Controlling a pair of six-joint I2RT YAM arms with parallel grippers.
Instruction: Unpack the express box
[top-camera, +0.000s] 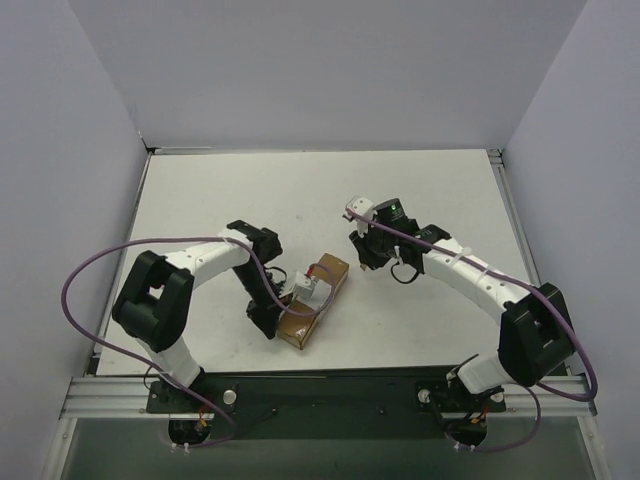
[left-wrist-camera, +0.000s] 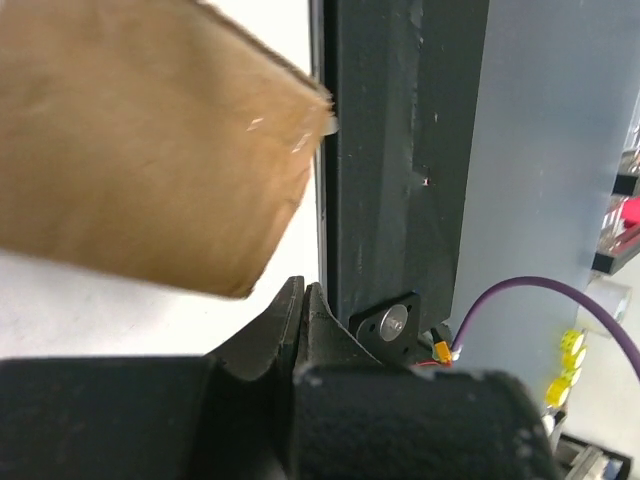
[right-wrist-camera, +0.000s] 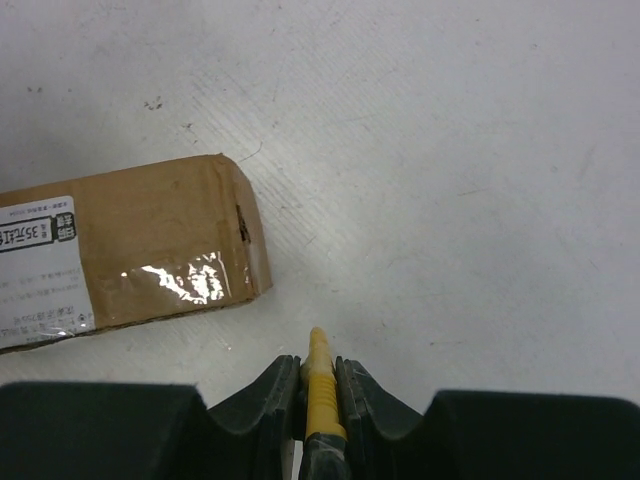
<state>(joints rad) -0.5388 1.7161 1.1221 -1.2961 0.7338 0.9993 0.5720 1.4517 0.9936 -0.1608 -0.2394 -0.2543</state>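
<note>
Yellow utility knife (right-wrist-camera: 319, 352) is clamped between the jaws of the right gripper (right-wrist-camera: 318, 372), its tip over the bare white table (right-wrist-camera: 450, 150) near the taped end of the express box (right-wrist-camera: 150, 250). The left gripper (left-wrist-camera: 303, 300), jaws together on nothing, sits close beside the box's other end, near the table's front edge between the arms.

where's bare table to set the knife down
Far half of the table, beyond both arms, is bare; so is the patch between the express box and the right arm. Crowded around the box, where the left gripper sits.
</note>
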